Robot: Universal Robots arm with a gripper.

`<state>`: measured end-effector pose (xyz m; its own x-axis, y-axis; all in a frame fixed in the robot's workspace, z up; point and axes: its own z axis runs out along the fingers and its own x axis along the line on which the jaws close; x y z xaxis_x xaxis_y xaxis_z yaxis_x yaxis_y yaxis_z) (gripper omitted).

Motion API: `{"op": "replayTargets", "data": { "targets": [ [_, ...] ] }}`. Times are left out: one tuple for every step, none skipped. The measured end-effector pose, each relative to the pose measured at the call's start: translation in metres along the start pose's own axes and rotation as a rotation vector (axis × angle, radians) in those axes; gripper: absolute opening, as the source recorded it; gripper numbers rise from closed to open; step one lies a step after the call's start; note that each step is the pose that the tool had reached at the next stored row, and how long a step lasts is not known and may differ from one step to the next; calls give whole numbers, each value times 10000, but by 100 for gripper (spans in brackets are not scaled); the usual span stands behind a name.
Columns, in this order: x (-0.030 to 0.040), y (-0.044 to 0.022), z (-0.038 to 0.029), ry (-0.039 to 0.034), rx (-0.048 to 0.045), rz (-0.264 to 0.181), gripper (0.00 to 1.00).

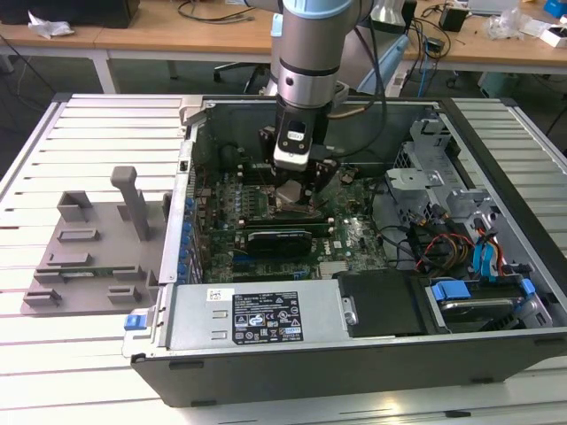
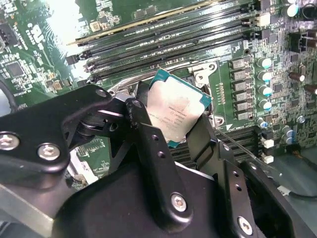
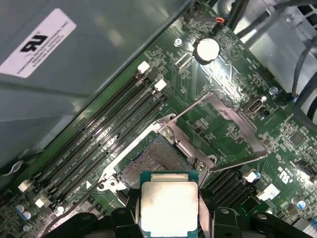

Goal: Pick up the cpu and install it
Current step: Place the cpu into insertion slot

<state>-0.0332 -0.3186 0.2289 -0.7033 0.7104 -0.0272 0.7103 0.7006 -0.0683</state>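
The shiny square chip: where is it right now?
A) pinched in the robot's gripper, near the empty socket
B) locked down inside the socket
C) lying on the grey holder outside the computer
A: in the first wrist view the cpu sits pinched between the fingers of the gripper, and the socket beside it lies open and bare.

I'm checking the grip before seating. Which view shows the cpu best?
The second wrist view: the cpu shows most of its metal top, with the gripper closed on opposite edges. The first wrist view cuts it at the picture edge, near the open socket. The exterior view shows it tiny.
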Motion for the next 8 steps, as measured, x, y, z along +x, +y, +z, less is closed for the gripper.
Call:
{"op": "replayTargets", "data": {
  "targets": [
    [0,0,0,12,7,195,55],
    [0,0,1,22,11,342,55],
    [0,0,1,28,15,434,55],
    [0,0,1,34,17,531,55],
    [0,0,1,48,24,750,55],
    [0,0,2,63,30,975,55],
    [0,0,2,72,34,1110,55],
    [0,0,3,85,40,1308,55]
  ]
}}
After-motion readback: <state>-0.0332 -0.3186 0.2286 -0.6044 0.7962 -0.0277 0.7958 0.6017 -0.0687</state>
